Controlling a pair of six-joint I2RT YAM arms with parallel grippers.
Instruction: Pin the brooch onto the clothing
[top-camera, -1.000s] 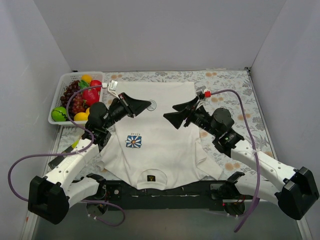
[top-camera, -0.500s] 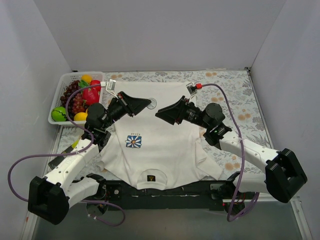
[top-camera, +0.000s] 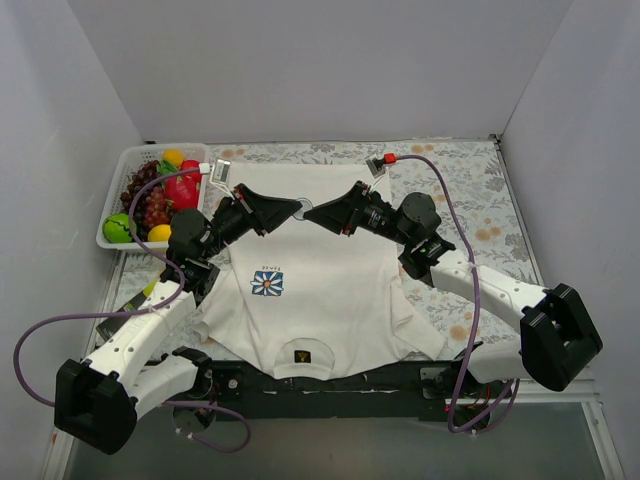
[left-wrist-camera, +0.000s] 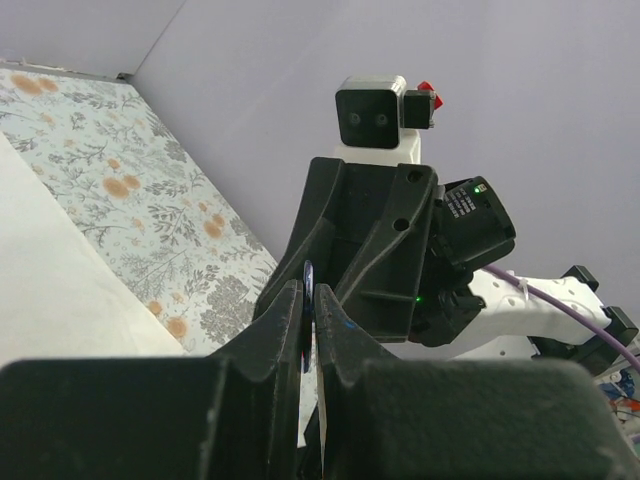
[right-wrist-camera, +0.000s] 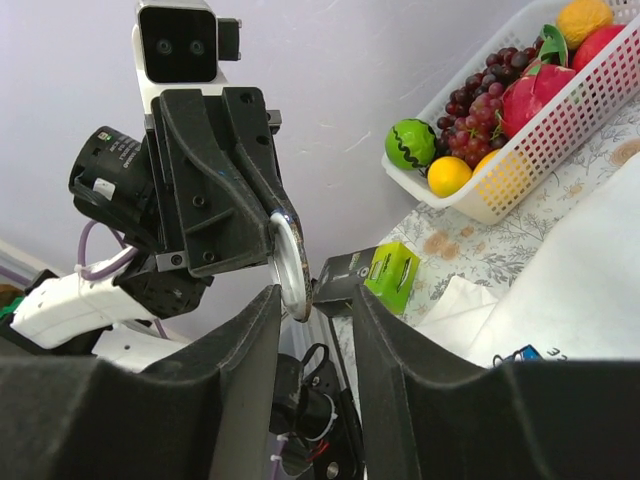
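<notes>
Left tool (top-camera: 292, 208) clamps the brooch (right-wrist-camera: 289, 262) edgewise above the shirt (top-camera: 330, 290) at upper centre, apparently presenting it for regrasp to the right tool (right-wrist-camera: 313, 305), whose jaws stand apart around it.

The shirt (top-camera: 330, 290) lies flat on the table, collar nearest the arm bases. Above its far hem the left gripper (top-camera: 295, 207) and right gripper (top-camera: 313, 214) meet tip to tip, with the pale brooch (top-camera: 304, 208) between them. A fruit basket (top-camera: 140, 150) sits far left.
</notes>
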